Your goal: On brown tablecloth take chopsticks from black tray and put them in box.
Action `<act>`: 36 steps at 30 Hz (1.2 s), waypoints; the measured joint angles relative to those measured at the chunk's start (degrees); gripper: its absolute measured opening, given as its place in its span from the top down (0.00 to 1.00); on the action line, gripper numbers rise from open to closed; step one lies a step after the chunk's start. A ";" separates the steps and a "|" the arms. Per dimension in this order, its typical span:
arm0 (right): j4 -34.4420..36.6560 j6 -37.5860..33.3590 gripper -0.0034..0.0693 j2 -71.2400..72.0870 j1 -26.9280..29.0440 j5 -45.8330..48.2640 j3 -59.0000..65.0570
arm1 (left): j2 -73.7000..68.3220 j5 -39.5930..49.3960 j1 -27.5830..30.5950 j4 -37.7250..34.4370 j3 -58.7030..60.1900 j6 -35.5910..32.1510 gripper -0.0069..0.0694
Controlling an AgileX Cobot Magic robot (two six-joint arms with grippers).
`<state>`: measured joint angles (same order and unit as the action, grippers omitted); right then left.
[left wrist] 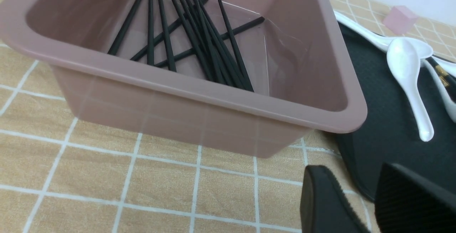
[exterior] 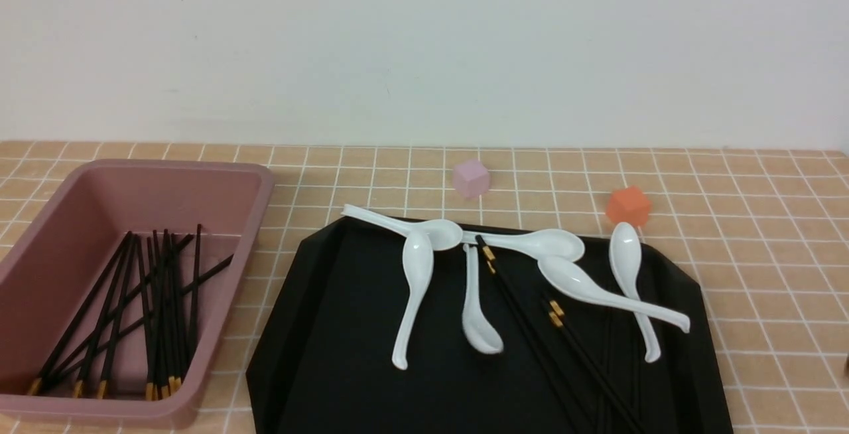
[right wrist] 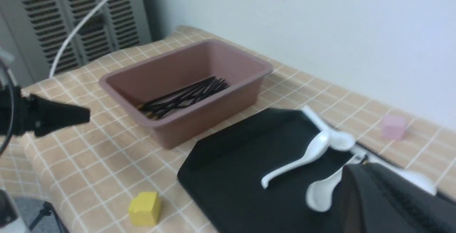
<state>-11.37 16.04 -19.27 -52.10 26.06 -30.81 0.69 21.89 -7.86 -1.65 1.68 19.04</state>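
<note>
Front view, black tray [exterior: 345, 328] cropped, chopsticks [exterior: 522, 314] cut off

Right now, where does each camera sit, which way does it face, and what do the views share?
Front view: between the arms, facing forward over the brown tablecloth to the wall; no gripper shows.
Left wrist view: low beside the box, facing the chopsticks inside it; the open left gripper shows.
Right wrist view: raised, facing across the black tray toward the box; the shut right gripper shows.
Shared: all three show the box, chopsticks, black tray and white spoons.
</note>
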 joint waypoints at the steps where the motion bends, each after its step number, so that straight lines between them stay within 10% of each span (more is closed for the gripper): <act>1: -0.06 0.08 0.96 1.58 0.00 -1.83 2.68 | 0.00 0.00 0.00 0.00 0.00 0.00 0.60; 9: -1.55 0.60 0.95 5.59 0.00 -14.89 12.97 | 0.00 0.00 0.00 0.00 0.00 0.00 0.60; 36: -0.83 -0.25 0.92 6.66 0.06 -15.88 18.04 | 0.00 0.00 0.00 0.00 0.00 0.00 0.60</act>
<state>-12.19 15.80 -12.61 -52.04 10.19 -12.77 0.69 21.89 -7.86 -1.65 1.68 19.04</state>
